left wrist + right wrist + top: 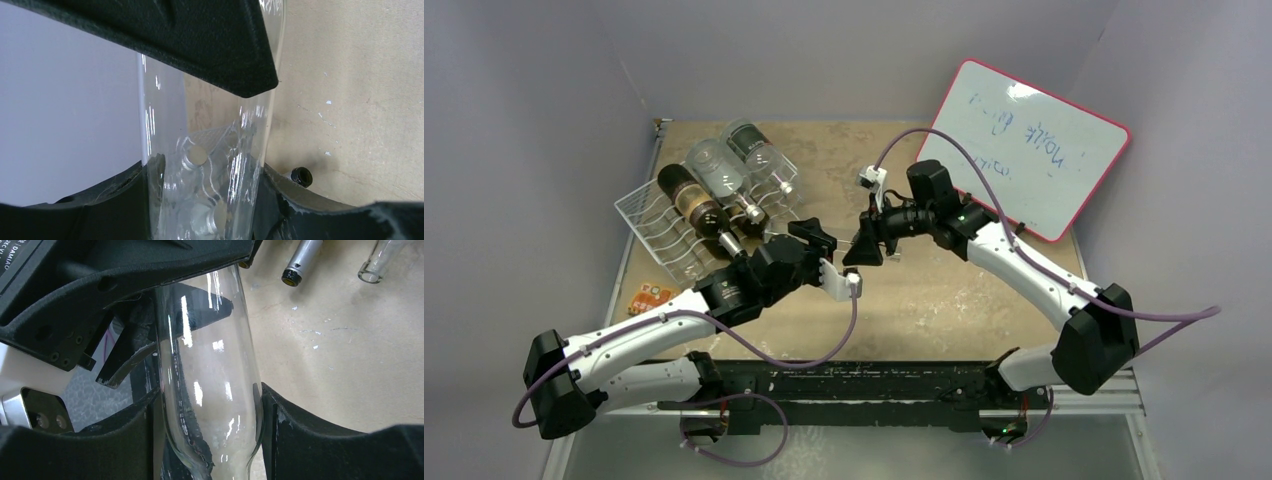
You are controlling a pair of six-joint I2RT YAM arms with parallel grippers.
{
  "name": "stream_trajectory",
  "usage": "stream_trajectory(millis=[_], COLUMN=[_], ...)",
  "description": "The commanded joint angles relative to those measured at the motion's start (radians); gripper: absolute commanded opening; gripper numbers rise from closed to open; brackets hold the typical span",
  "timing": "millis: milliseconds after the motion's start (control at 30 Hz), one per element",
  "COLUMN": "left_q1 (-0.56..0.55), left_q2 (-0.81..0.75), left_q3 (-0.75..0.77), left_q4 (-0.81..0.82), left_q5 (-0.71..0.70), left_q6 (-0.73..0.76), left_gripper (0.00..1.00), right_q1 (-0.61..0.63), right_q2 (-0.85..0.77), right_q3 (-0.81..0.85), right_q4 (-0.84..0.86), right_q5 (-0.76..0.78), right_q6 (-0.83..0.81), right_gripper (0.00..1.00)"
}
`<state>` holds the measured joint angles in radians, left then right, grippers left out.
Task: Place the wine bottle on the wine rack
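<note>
Clear glass wine bottle [210, 365] is pinched between fingers of the left gripper [205, 200]; the right gripper [207, 440] presses both its sides.

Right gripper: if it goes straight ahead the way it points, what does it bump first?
The clear glass bottle that the right gripper is gripping. Just beyond that, probably the black left gripper, which holds the same bottle.

Your left arm [629, 340] and right arm [1024, 262] wear white shells with bulky black joint housings, each trailed by a purple cable [855, 318]. Your fingers [210, 35] are matte, grainy black. There's a black socket screw [301, 176] lower right and white DAMIAO lettering [12, 251] upper left.
</note>
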<state>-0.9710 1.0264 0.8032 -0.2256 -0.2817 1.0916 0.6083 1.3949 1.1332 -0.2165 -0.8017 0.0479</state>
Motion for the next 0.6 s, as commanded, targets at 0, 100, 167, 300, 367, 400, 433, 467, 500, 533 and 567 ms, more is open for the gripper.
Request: stream_trajectory(millis=[0,100,167,300,367,400,433,467,500,533,567], left_q1=[0.002,0.002,0.002,0.002,0.002,0.002,0.002,0.002,0.002,0.002,0.002], left_q2=[-0.030,-0.031,-0.033,-0.038,-0.041,-0.043,-0.044,-0.046,-0.050,-0.055,-0.062], left_q3=[0.018,0.012,0.004,-0.001,0.001,0.001,0.001,0.001,0.005,0.009,0.017], left_q4=[0.151,0.161,0.169,0.161,0.146,0.142,0.140,0.139,0.135,0.130,0.123], left_q5=[-0.013,-0.010,-0.013,-0.025,-0.025,-0.028,-0.031,-0.034,-0.034,-0.032,-0.023], left_q6=[-0.054,-0.076,-0.077,-0.087,-0.091,-0.095,-0.097,-0.104,-0.110,-0.121,-0.133], left_gripper=[0.11,0.37,0.59,0.68,0.78,0.84,0.87,0.89,0.89,0.89,0.89], right_q1=[0.024,0.025,0.025,0.024,0.025,0.025,0.025,0.024,0.024,0.025,0.024], right_q2=[-0.040,-0.066,-0.082,-0.101,-0.109,-0.112,-0.115,-0.117,-0.117,-0.117,-0.116], right_q3=[0.031,0.015,0.007,0.017,0.021,0.023,0.025,0.026,0.028,0.032,0.034], right_q4=[0.069,0.109,0.120,0.102,0.095,0.093,0.092,0.092,0.089,0.087,0.085], right_q5=[0.005,0.082,0.127,0.229,0.282,0.303,0.322,0.339,0.358,0.376,0.391], right_q6=[0.062,0.101,0.119,0.129,0.134,0.137,0.138,0.141,0.145,0.146,0.150], right_gripper=[0.00,0.00,0.00,0.00,0.00,0.00,0.00,0.00,0.00,0.00,0.00])
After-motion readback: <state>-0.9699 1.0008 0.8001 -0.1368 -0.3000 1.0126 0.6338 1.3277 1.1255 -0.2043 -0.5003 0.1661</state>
